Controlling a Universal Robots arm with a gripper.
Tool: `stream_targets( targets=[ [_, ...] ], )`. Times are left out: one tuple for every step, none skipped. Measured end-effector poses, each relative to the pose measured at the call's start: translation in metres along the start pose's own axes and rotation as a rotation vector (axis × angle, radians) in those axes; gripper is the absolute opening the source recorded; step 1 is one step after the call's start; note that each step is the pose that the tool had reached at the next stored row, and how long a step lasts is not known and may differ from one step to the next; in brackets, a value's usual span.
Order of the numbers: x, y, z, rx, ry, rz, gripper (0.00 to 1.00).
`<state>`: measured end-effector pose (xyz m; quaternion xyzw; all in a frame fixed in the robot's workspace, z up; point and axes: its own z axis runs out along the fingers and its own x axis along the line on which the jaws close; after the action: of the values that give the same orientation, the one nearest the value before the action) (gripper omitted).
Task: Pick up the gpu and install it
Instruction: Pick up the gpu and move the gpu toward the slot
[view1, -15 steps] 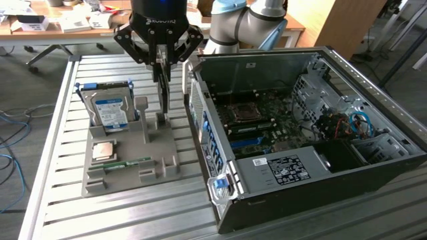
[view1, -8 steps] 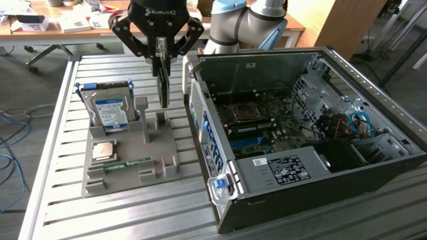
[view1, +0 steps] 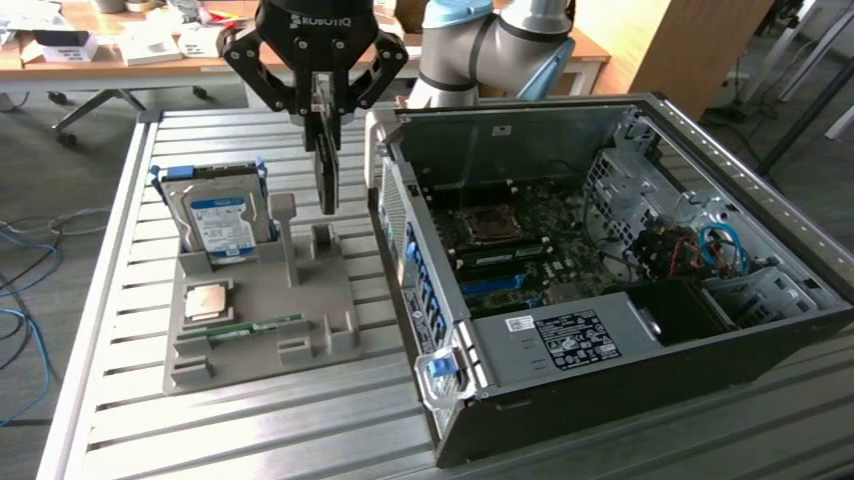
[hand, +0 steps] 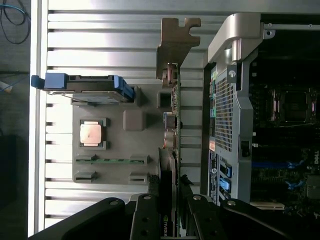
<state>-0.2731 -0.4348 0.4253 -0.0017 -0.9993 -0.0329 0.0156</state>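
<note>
Exterior view, pincer (view1: 320, 108) clamped on gpu (view1: 327, 178), above grey tray (view1: 254, 352)

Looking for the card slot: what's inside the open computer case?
Inside the computer case: a motherboard with a processor socket, plus blue cables. The labelled grey cover hides whatever lies beneath it.

The exterior view looks obliquely down on the case (view1: 561, 400) and tray from in front of them. The wrist view looks straight down along the gripper (hand: 170, 186), close beside the case (hand: 235, 100). Both share the case's port wall and the tray (view1: 320, 300) (hand: 115, 150) beside it.
</note>
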Motion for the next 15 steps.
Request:
stream_targets(
  targets=[
    [0.000,0.0000,-0.0001,0.0002,0.0002,0.000,0.26],
    [-0.001,0.0000,-0.0002,0.0003,0.0003,0.000,0.26],
    [-0.001,0.0000,-0.0002,0.0002,0.0002,0.000,0.26],
    [-0.002,0.0000,-0.0001,0.0001,0.0001,0.000,0.26],
    [-0.003,0.0000,-0.0001,0.0001,0.0001,0.000,0.26],
    [-0.004,0.0000,-0.0002,0.0001,0.0001,0.000,0.26],
    [-0.005,0.0000,-0.0002,0.0002,0.0001,0.000,0.26],
    [-0.006,0.0000,-0.0002,0.0001,0.0000,0.000,0.26],
    [-0.007,0.0000,-0.0002,0.0001,0.0001,0.000,0.26],
    [-0.008,0.0000,-0.0003,0.0001,0.0001,0.000,0.26],
    [-0.009,0.0000,-0.0003,0.0001,0.0000,0.000,0.26],
    [-0.010,0.0000,-0.0003,0.0001,0.0000,0.000,0.26],
    [-0.011,0.0000,-0.0003,0.0000,-0.0001,0.000,0.26],
    [-0.013,0.0001,-0.0004,0.0000,0.0000,0.000,0.26],
    [-0.014,0.0001,-0.0005,0.0001,0.0000,0.000,0.26]
  ],
)
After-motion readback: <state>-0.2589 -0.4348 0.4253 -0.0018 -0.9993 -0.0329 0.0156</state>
